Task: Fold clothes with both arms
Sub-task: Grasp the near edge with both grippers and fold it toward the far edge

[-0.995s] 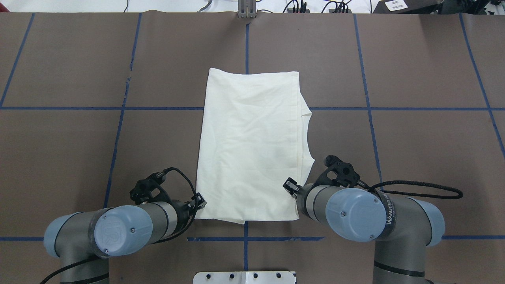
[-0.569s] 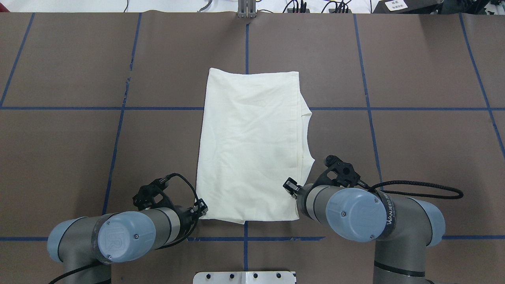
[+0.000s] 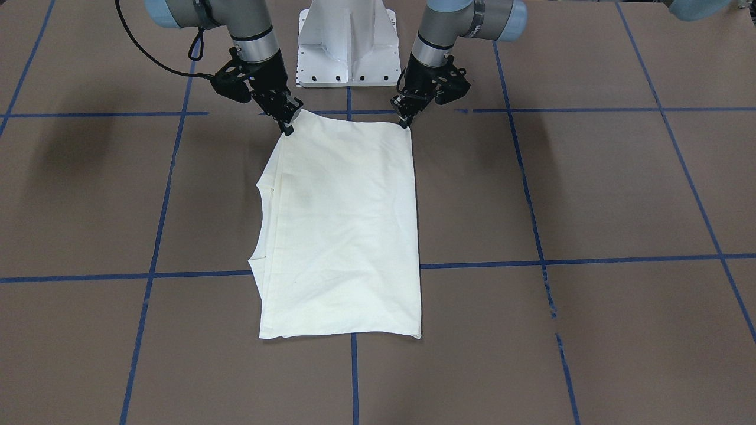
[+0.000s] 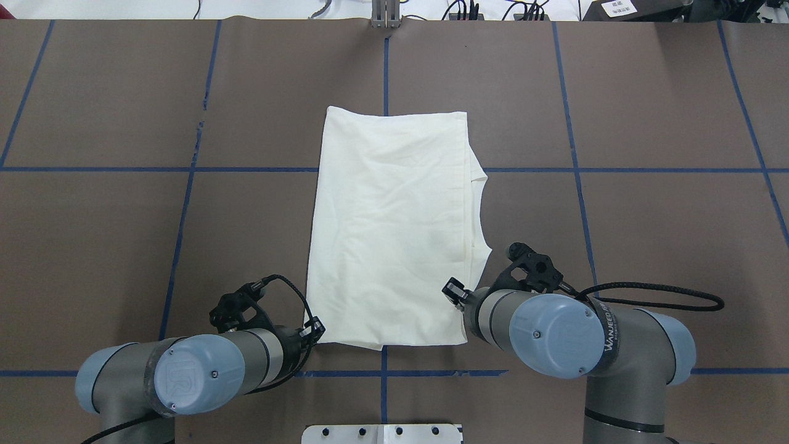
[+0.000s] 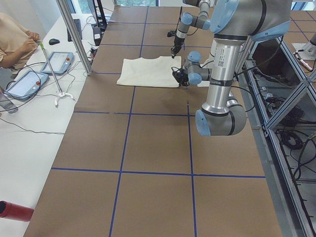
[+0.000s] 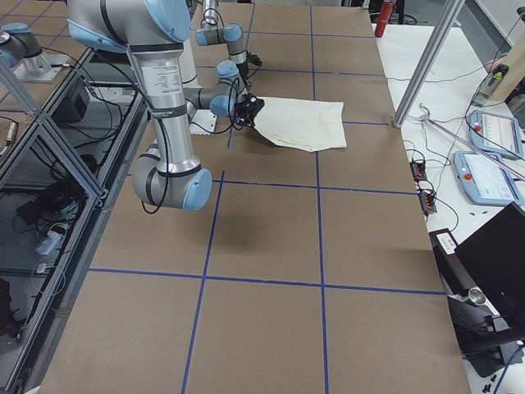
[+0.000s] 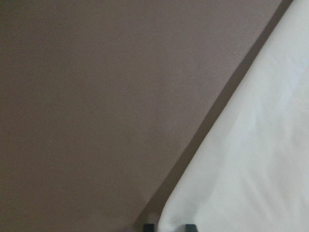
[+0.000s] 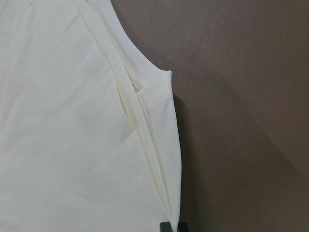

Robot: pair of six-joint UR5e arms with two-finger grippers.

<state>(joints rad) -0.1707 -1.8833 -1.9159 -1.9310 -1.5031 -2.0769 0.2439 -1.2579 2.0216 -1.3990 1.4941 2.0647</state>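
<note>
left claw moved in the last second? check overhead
Yes. In the overhead view the left claw slid toward the robot, closing on the blue tape line nearest the base, and now sits at the shirt's near-left corner.

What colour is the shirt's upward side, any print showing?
The shirt is plain cream, no print visible; clearest in the front-facing view.

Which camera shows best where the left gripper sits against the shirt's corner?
Exterior front-facing: the left gripper shows whole, tips at the T-shirt corner nearest the robot. Overhead, its arm partly hides it. Left wrist view catches only two fingertips astride the cloth edge. Side views show it too small.
</note>
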